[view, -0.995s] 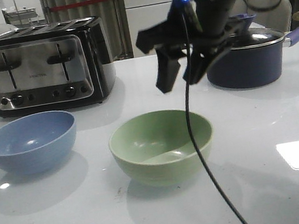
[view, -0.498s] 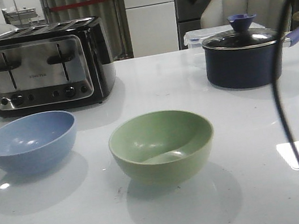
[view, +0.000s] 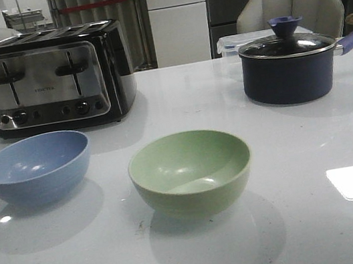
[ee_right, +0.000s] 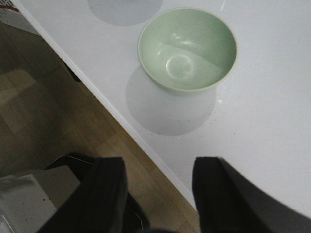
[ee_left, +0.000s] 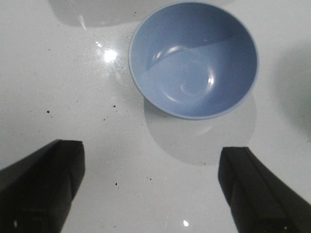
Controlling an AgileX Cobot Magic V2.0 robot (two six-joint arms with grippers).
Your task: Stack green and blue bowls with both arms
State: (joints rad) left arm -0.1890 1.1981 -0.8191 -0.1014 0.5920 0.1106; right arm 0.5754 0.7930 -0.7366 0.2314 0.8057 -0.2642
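1. Neither arm shows in the front view; only the wrist views show any part of the robot.
2. The left gripper [ee_left: 150, 187] hangs above the table [ee_left: 58, 87], its two dark fingers [ee_left: 41, 187] spread wide, jaws open and empty.
3. The right gripper [ee_right: 158, 194] sits above the table's edge, its two dark fingers [ee_right: 104, 194] parted by a narrower gap, nothing held between them.
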